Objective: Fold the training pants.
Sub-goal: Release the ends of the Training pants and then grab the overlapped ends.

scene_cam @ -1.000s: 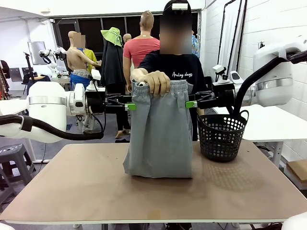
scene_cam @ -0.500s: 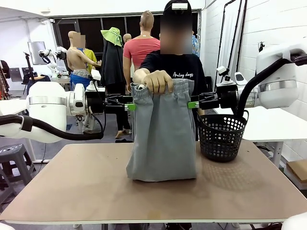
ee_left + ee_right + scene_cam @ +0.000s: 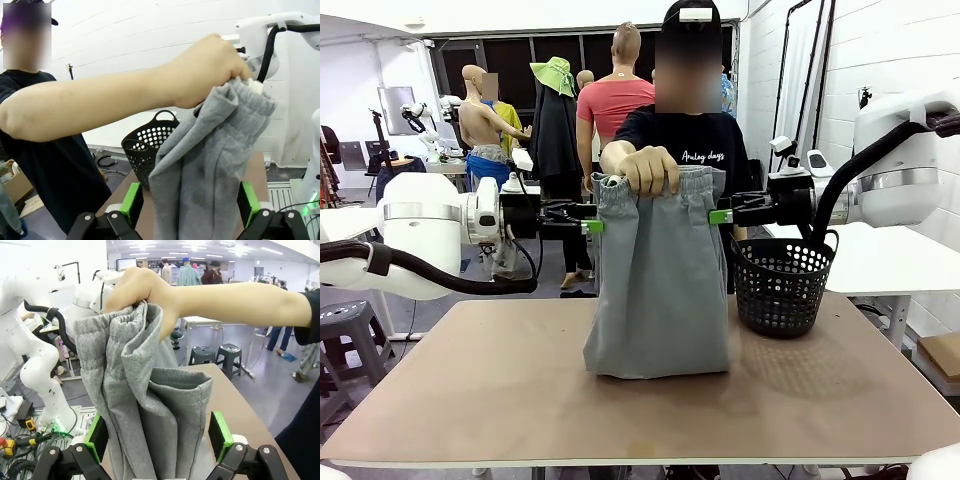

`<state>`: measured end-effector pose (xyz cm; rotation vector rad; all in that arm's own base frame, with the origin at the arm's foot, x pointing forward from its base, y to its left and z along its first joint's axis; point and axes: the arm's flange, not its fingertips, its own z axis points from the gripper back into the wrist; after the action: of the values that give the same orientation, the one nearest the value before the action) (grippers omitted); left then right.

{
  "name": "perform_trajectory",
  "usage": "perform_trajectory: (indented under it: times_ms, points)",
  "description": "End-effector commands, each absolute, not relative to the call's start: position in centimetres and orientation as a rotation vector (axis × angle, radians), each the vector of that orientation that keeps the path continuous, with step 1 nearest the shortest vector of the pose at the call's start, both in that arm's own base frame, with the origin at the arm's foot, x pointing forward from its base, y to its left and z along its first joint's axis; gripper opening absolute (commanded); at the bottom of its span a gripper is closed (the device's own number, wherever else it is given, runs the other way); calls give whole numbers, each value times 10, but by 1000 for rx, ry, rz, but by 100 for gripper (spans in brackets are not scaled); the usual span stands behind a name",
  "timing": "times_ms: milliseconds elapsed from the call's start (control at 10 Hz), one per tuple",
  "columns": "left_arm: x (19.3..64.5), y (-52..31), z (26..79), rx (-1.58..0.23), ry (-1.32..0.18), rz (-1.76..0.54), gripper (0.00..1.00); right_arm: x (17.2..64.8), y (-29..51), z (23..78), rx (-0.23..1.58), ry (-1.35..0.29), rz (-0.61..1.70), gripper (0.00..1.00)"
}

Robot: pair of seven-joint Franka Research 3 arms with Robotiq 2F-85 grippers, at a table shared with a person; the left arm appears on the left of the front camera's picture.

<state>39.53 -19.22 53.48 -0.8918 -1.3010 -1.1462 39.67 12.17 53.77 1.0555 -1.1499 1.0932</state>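
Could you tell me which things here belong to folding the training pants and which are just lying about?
In the job: training pants, the person's hand holding them up, left gripper, right gripper.
Lying about: black mesh basket on the table.

The training pants look soft matt jersey, the basket perforated plastic.

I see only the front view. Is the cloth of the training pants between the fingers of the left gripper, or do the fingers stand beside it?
Observer: Between them. In the left wrist view the training pants hang between the open fingers of the left gripper.
Operator: And on the right side?
Observer: The right gripper is open too, with several folded layers of cloth between its fingers.
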Motion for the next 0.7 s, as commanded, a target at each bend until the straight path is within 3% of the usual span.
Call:
perform_trajectory:
  times_ms: [0, 600]
  points:
    - [396, -195, 531, -850, -1333, -1092, 100, 396, 126, 535, 1104, -1152, 1066, 100]
    - [407, -202, 533, -932, -1301, -1161, 100, 387, 127, 533, 1209, -1051, 1124, 100]
